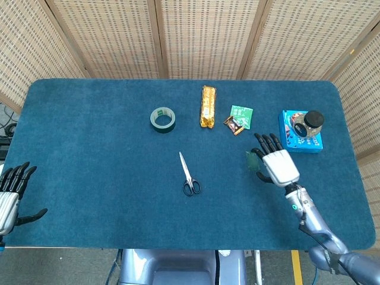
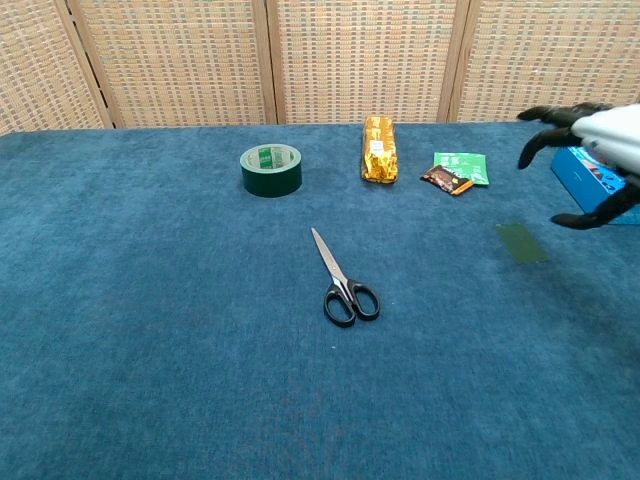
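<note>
My right hand (image 1: 276,162) hovers open above the blue cloth, its fingers spread, just right of a small dark green patch (image 2: 521,243). The chest view shows the same right hand (image 2: 590,135) raised over the table in front of a blue box (image 1: 301,139). My left hand (image 1: 10,193) waits open at the table's left front edge, holding nothing. Black-handled scissors (image 1: 189,176) lie closed in the middle of the table. A green tape roll (image 1: 162,119) rests behind them to the left.
A gold-wrapped bar (image 1: 208,105), a green sachet (image 1: 241,116) and a small brown snack packet (image 1: 234,125) lie at the back centre. A dark-lidded jar (image 1: 311,122) stands on the blue box. Woven screens (image 1: 196,35) close off the back.
</note>
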Controlling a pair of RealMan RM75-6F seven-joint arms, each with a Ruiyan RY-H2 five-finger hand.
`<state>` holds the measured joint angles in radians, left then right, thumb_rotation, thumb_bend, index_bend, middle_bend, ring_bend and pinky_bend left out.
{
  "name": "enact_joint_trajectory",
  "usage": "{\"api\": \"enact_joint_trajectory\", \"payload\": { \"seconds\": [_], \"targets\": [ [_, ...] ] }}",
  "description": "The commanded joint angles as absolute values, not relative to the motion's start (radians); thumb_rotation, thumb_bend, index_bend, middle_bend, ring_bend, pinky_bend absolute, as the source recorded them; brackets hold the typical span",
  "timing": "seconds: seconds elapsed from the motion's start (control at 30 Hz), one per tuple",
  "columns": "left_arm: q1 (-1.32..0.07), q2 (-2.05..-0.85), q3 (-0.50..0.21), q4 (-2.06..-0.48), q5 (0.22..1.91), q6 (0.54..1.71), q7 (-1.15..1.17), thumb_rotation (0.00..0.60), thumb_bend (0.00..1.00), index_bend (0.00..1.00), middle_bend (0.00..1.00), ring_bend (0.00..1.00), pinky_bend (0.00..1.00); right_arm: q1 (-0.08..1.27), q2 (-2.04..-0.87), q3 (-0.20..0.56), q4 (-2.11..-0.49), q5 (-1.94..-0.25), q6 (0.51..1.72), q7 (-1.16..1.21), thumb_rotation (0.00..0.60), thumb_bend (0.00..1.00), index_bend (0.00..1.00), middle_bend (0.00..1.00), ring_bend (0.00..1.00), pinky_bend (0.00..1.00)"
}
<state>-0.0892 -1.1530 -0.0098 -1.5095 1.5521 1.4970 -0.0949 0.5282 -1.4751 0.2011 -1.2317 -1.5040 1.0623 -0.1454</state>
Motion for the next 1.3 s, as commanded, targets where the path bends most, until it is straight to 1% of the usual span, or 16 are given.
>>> {"api": "enact_joint_trajectory", "payload": {
  "seconds": [0.03,0.27,0.57,0.77,0.93,1.3],
  "targets": [
    [-0.093,-1.153,-0.014,-1.508,1.541,1.486,-0.099,0.6,0.0,0.0,0.0,0.0,0.0,0.554,-1.521,0.198,-1.184,-1.477,1.022,-0.165,0.6,0.34,0.29,0.0,0.0,0.0],
    [-0.097,-1.154,-0.016,-1.505,1.533,1.476,-0.099,0.6,0.0,0.0,0.0,0.0,0.0,0.588,-1.602,0.169,-1.074,-1.454,0.963,-0.199,0.6,0.34,0.31,0.0,0.0,0.0],
    [-0.098,-1.156,-0.015,-1.505,1.53,1.47,-0.091,0.6,0.0,0.0,0.0,0.0,0.0,0.594,-1.67,0.14,-0.961,-1.471,0.998,-0.168,0.6,0.31,0.34,0.0,0.0,0.0],
    [-0.099,-1.155,-0.014,-1.506,1.529,1.468,-0.091,0.6,0.0,0.0,0.0,0.0,0.0,0.607,-1.731,0.111,-0.828,-1.497,1.007,-0.113,0.6,0.31,0.35,0.0,0.0,0.0],
    [-0.1,-1.157,-0.015,-1.505,1.526,1.464,-0.088,0.6,0.0,0.0,0.0,0.0,0.0,0.62,-1.751,0.111,-0.784,-1.498,1.01,-0.089,0.6,0.31,0.36,0.0,0.0,0.0],
    [-0.103,-1.156,-0.016,-1.506,1.518,1.454,-0.087,0.6,0.0,0.0,0.0,0.0,0.0,0.645,-1.768,0.107,-0.743,-1.482,0.972,-0.112,0.6,0.31,0.36,0.0,0.0,0.0]
  ]
}}
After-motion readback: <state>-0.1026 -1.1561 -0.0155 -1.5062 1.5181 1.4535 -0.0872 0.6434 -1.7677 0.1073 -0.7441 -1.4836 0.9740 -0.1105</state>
